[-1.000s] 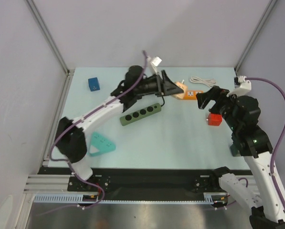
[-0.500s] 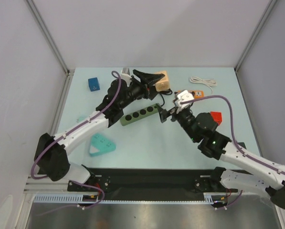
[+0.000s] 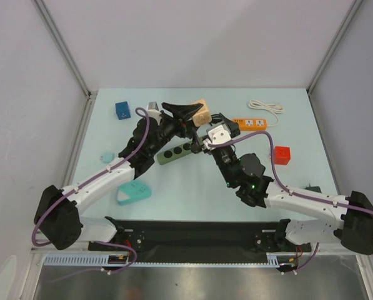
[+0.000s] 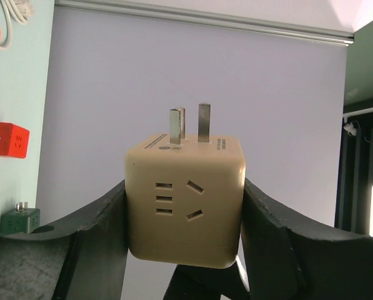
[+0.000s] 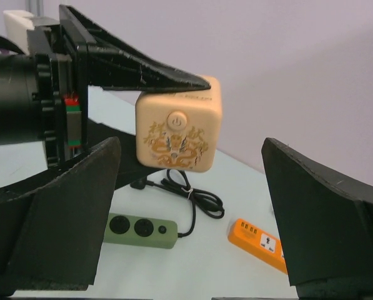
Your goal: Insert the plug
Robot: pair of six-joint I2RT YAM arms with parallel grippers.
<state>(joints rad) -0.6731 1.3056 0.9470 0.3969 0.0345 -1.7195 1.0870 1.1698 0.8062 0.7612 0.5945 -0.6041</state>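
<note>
My left gripper [image 3: 197,112] is shut on a beige cube plug adapter [image 3: 202,113] and holds it in the air above the table. In the left wrist view the cube [image 4: 185,200] sits clamped between both black fingers, its three metal prongs [image 4: 187,125] pointing away from the wrist. My right gripper [image 3: 206,131] is open and empty, just in front of the cube. In the right wrist view the cube [image 5: 179,131] hangs ahead of the wide-open fingers [image 5: 55,212], apart from them. The green power strip [image 3: 177,150] lies on the table below both grippers; its end also shows in the right wrist view [image 5: 142,230].
An orange power strip [image 3: 255,123] and a coiled white cable [image 3: 266,106] lie at the back right. A red cube [image 3: 281,154], a blue cube [image 3: 122,110], a teal triangular adapter [image 3: 133,191] and a dark green cube [image 3: 311,187] are spread about. The strip's black cord [image 5: 192,197] lies behind it.
My right arm has swung left from the red cube to face the beige cube, jaws open. My left gripper has carried the cube a little left.
</note>
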